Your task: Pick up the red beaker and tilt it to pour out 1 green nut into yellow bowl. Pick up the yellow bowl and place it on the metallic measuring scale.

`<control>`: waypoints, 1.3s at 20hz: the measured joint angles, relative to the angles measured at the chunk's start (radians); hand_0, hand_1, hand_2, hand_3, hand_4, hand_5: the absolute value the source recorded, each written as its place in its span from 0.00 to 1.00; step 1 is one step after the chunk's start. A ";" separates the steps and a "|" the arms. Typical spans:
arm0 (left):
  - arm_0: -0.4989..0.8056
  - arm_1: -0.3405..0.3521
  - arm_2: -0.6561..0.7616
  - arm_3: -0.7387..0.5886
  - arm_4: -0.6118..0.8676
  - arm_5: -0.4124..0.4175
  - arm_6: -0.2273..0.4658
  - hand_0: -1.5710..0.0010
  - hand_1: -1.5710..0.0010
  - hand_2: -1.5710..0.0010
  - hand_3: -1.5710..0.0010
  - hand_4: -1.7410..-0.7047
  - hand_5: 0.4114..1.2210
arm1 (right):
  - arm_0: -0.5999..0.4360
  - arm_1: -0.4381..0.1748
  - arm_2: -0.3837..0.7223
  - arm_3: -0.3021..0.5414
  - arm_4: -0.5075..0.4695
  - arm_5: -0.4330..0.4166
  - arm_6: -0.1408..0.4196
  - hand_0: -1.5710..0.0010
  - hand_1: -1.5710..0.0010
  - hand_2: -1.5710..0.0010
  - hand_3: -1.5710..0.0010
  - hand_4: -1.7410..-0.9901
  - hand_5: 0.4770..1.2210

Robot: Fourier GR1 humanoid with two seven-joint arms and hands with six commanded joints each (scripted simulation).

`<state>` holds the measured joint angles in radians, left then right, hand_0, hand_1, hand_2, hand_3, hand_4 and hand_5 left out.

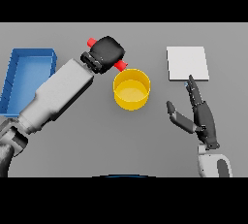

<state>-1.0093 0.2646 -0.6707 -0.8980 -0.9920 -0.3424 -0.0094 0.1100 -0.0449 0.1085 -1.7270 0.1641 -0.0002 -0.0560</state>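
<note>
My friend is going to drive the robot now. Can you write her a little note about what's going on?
Left hand: curled round the red beaker, tipped sideways with one end at the rim of the yellow bowl.
Right hand: open and idle, just below the metallic scale.
Blue bin: far left.
Done: beaker lifted and tilted.
No green nut shows in the bowl.
Left: finish the pour, then put the bowl on the scale.

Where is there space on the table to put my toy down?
Bare table lies in front of the yellow bowl, between it and the right hand. It is crowded behind the bowl, where the left hand tilts the red beaker.
</note>
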 measured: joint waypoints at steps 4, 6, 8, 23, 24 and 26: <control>-0.063 -0.013 -0.083 0.043 -0.076 -0.017 -0.066 0.00 0.00 0.00 0.05 0.01 1.00 | 0.000 0.012 0.015 0.018 0.044 -0.027 -0.032 1.00 1.00 1.00 1.00 0.70 0.15; -0.097 -0.006 -0.126 0.064 -0.121 -0.019 -0.092 0.00 0.00 0.00 0.03 0.01 1.00 | -0.012 0.002 0.000 0.019 0.047 -0.040 -0.025 1.00 1.00 1.00 1.00 0.73 0.14; -0.124 -0.005 -0.169 0.066 -0.161 -0.014 -0.116 0.00 0.00 0.00 0.02 0.01 1.00 | 0.000 0.007 0.005 0.009 0.050 -0.043 -0.042 1.00 1.00 1.00 1.00 0.76 0.13; -0.284 -0.033 -0.419 0.143 -0.420 0.048 -0.220 0.00 0.00 0.00 0.00 0.01 1.00 | 0.000 0.011 0.003 0.021 0.050 -0.047 -0.060 1.00 1.00 1.00 1.00 0.81 0.13; -0.306 -0.031 -0.431 0.137 -0.434 0.046 -0.234 0.00 0.00 0.00 0.00 0.01 1.00 | 0.008 0.007 0.006 0.006 0.053 -0.046 -0.066 1.00 1.00 1.00 1.00 0.80 0.13; -0.383 -0.016 -0.425 0.160 -0.447 0.051 -0.265 0.00 0.00 0.00 0.00 0.01 1.00 | -0.002 0.018 0.010 0.011 0.060 -0.054 -0.039 1.00 1.00 1.00 1.00 0.80 0.12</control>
<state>-1.3923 0.2484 -1.0954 -0.7380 -1.4388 -0.2918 -0.2746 0.1084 -0.0270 0.1189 -1.7162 0.2238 -0.0541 -0.0948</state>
